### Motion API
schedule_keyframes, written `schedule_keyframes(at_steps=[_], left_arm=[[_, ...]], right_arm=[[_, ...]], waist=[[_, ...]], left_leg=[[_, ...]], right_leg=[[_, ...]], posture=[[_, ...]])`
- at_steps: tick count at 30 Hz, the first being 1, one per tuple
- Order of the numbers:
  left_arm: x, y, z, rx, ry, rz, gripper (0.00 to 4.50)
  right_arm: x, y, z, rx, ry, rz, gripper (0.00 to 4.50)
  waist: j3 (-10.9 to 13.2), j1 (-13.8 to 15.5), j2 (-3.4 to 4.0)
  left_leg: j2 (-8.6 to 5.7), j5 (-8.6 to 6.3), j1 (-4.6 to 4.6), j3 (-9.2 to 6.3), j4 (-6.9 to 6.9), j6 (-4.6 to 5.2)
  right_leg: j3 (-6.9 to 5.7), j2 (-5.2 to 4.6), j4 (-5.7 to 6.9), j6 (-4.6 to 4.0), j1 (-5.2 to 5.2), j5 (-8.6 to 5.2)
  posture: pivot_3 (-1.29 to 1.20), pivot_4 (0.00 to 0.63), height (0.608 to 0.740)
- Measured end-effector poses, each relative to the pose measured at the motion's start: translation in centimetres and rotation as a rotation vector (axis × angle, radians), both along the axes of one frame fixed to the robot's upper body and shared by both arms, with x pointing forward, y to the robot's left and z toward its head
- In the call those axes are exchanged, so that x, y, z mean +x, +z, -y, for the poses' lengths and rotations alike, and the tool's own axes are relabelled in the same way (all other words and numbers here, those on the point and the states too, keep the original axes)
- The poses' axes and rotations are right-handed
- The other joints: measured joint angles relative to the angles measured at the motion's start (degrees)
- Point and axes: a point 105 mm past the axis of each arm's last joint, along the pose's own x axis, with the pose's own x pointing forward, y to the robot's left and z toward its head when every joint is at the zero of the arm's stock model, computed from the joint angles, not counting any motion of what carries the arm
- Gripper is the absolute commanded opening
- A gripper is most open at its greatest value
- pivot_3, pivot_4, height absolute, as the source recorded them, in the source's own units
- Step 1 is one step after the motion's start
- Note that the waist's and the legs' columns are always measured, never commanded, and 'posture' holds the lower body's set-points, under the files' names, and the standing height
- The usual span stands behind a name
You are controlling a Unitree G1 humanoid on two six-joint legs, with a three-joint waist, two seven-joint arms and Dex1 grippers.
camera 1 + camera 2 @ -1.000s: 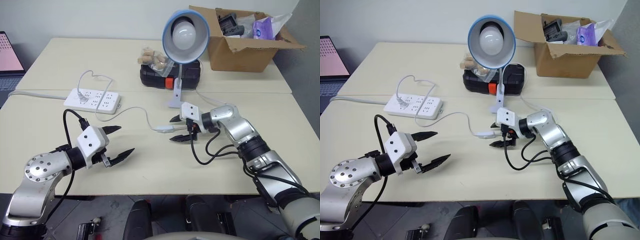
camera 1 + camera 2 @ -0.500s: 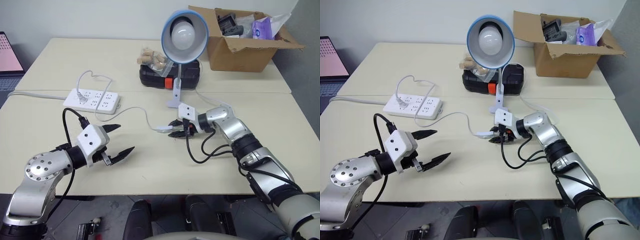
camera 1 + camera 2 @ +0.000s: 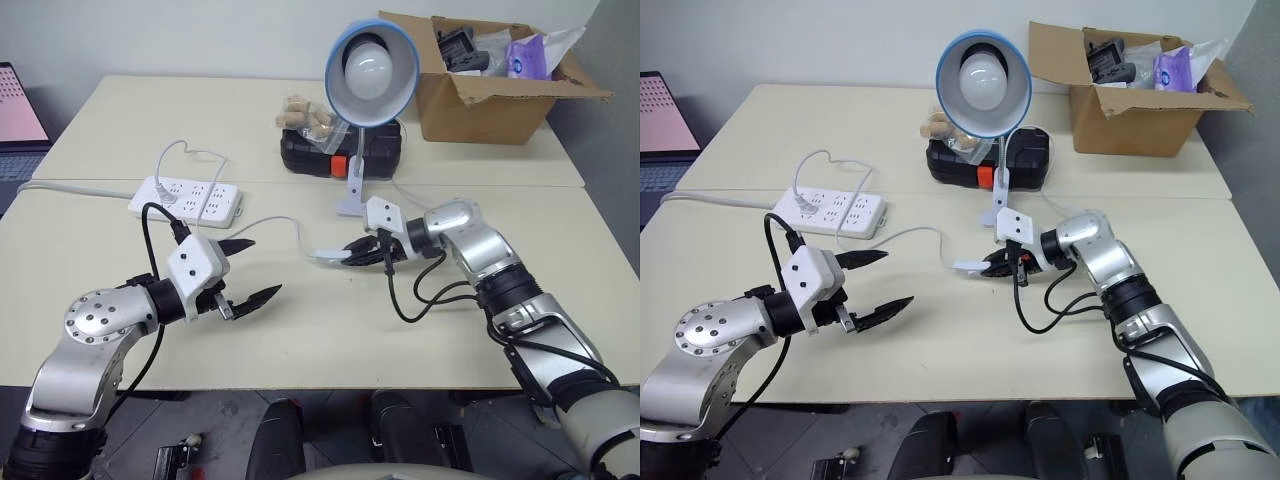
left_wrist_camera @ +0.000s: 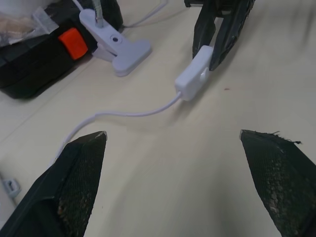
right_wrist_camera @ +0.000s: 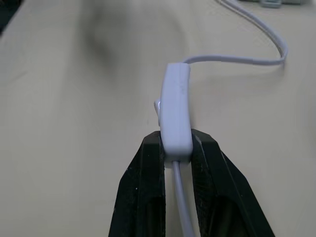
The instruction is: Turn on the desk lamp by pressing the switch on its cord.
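Between lamp and strip, right end effector (image 5: 176, 148) has apparently lifted switch (image 5: 176, 106).

Both arms are shiny silver metal with black rings at the joints. The left arm has a round silver disc dotted with tiny screws. Each wrist wears a white box (blocky, like a little brick), and black pointed jaws stick out. Black cables loop beside each box.
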Motion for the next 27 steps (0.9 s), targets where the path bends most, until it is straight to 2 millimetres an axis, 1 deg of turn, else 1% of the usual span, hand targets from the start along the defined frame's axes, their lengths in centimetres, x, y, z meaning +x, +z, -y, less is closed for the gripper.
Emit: schedule_keyframes(at_steps=[2, 4, 7, 10, 13, 19, 27], left_arm=[[0.1, 0.1, 0.6, -0.014, -0.037, -0.021, 4.50], [0.1, -0.1, 1.2, -0.014, -0.079, -0.059, 4.50], [0.2, -0.8, 1.8, -0.009, -0.133, -0.113, 4.50], [0.4, -0.7, 2.6, -0.004, -0.190, -0.130, 4.50], [0.6, -0.6, 3.1, -0.003, -0.221, -0.131, 4.50], [0.6, -1.1, 4.5, -0.026, -0.267, -0.157, 4.50], [0.9, -0.7, 6.0, -0.065, -0.304, -0.153, 4.50]], right_arm=[[-0.8, 0.5, 0.2, -0.006, 0.016, -0.016, 0.36], [-1.7, 0.8, 0.2, -0.008, 0.036, -0.027, 0.36], [-2.3, 0.9, 0.4, -0.024, 0.038, -0.033, 0.36], [-2.8, 1.4, 0.0, -0.028, 0.055, -0.017, 0.36], [-2.9, 1.5, -0.1, -0.029, 0.056, -0.015, 0.36], [-3.1, 1.7, -0.3, -0.027, 0.051, -0.011, 0.36], [-3.1, 1.8, -0.5, -0.015, 0.047, -0.017, 0.36]], waist=[[0.0, -0.1, 0.00], [0.0, -0.2, 0.00], [0.0, -0.4, 0.01], [0.0, -0.3, 0.01], [0.0, -0.3, 0.00], [0.0, -0.3, 0.00], [0.0, -0.3, 0.00]], left_leg=[[0.00, 0.00, 0.00, 0.01, 0.00, 0.00], [0.00, 0.00, 0.00, 0.01, 0.00, 0.00], [0.00, 0.00, 0.01, 0.01, 0.00, 0.00], [0.00, 0.00, 0.00, 0.00, 0.00, 0.00], [-0.02, 0.00, 0.00, 0.01, 0.01, 0.00], [-0.01, 0.00, -0.02, 0.00, 0.00, 0.00], [-0.02, 0.00, -0.02, -0.01, 0.02, 0.00]], right_leg=[[0.01, 0.00, 0.00, 0.00, 0.00, 0.00], [0.01, 0.01, 0.00, 0.00, 0.00, 0.00], [0.02, 0.02, 0.01, 0.00, -0.02, 0.00], [0.01, 0.03, 0.01, 0.00, -0.03, 0.00], [0.02, 0.02, -0.01, 0.01, -0.02, 0.00], [0.01, 0.02, -0.01, 0.01, -0.02, 0.00], [0.02, 0.02, -0.01, 0.02, -0.02, 0.01]], posture=[[0.00, 0.150, 0.740], [0.00, 0.150, 0.740], [0.00, 0.150, 0.740], [0.00, 0.150, 0.740], [0.00, 0.150, 0.740], [0.00, 0.150, 0.740], [0.00, 0.150, 0.740]])
